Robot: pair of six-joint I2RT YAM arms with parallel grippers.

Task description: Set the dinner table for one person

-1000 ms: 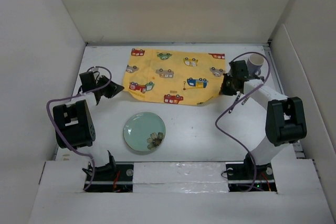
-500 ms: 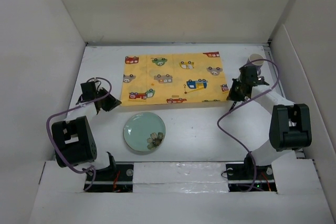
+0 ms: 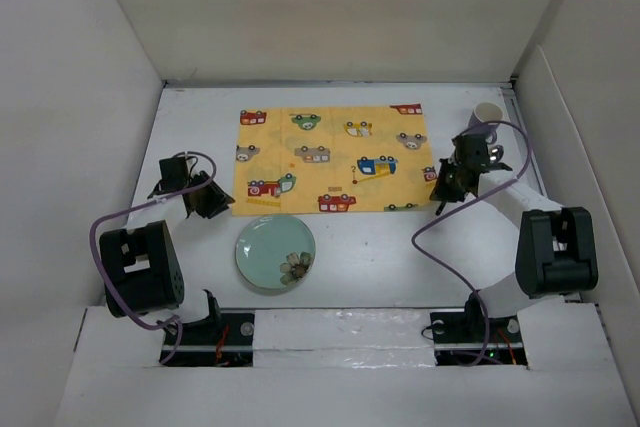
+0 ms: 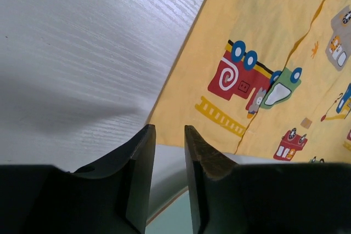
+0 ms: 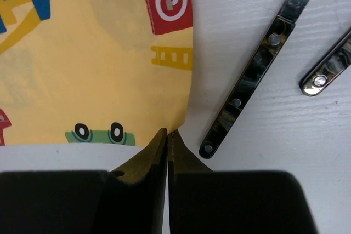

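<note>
Scene: large flat plain white rectangular dinner table (image 3: 380, 247) fills the floor of a white-walled box, both arm bases at its near edge, everything else on it. Yellow rectangular cloth (image 3: 330, 162) printed with small cars lies flat and spread out, centred toward the far edge of the surface. Pale green round plate (image 3: 275, 250) with a flower motif sits near the near edge, left of centre, just beside the cloth's near edge; cannot tell if they touch. White cup (image 3: 487, 112) stands upright in the far right corner.

Left gripper (image 4: 170, 129) is low at the cloth's near left corner, fingers a little apart with nothing between them, cloth edge just past the tips, plate rim showing under them. Right gripper (image 5: 168, 131) is at the cloth's near right corner, fingers pressed together bar a hairline slit, tips meeting the corner point; cannot tell if any cloth is pinched. Two shiny metal cutlery handles (image 5: 249, 78) with rivets lie on the bare surface just beside that corner, off the cloth, one end near the right fingertips
</note>
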